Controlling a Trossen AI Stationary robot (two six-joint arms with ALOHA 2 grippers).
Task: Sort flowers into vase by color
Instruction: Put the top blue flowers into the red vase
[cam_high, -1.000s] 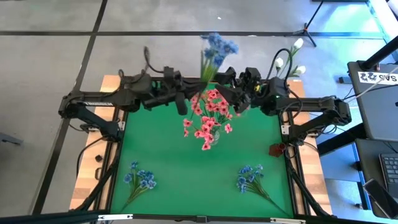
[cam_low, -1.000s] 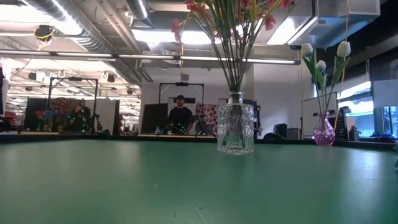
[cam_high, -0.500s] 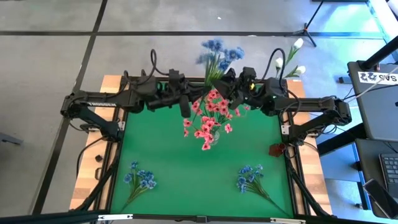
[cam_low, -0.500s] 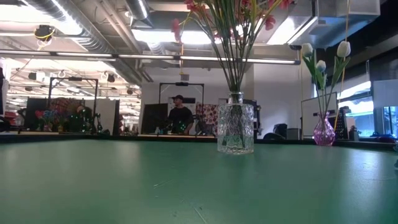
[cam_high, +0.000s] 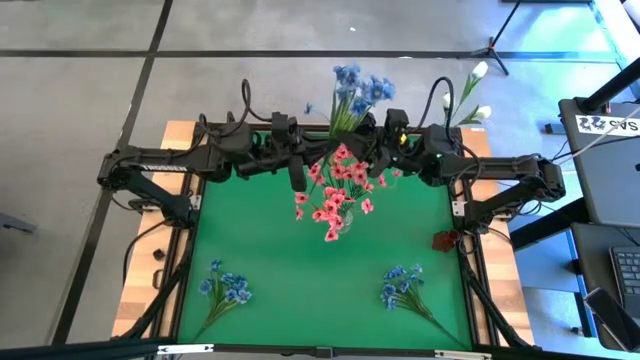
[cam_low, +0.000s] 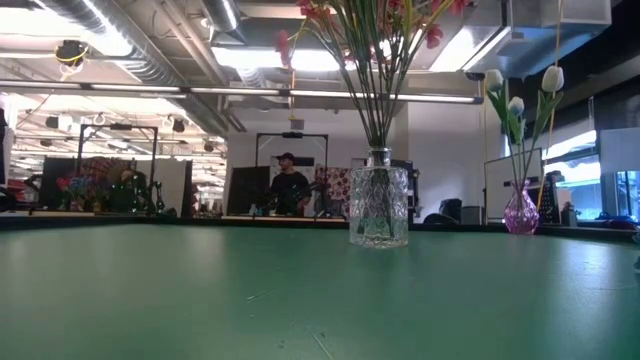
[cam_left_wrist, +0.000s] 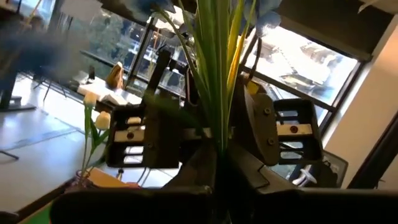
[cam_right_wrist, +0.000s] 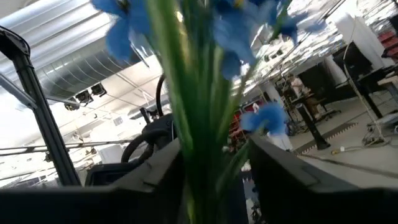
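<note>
A blue flower sprig stands in the air over the table's far middle, held by my left gripper. My left gripper comes in from the left and is shut on its green stems. My right gripper comes in from the right and is still partly open around the same stems. Pink flowers stand by their stems in a clear glass vase at the table's centre. White buds stand in a small pink vase at the far right. Two more blue sprigs lie flat near the front edge. My left gripper pinches the bundle of green stems between its two fingers, coming about level from the table's left. The stems rise upright out of the fingers, lifted clear of the table. My right gripper has the same stem bundle between its two fingers, coming from the table's right and slanting upward. The fingers lie across the stems. The blue blooms stand above them.
A small dark red object lies at the table's right edge. A laptop and equipment stand beyond the right side. In the low view a person stands in the room far behind the table. The green mat is open between the lying sprigs.
My right gripper has closed in on the stems and tipped a little. The blue sprig's head has swung slightly toward the table's right and steadied. The vases and the lying sprigs have stayed in place.
</note>
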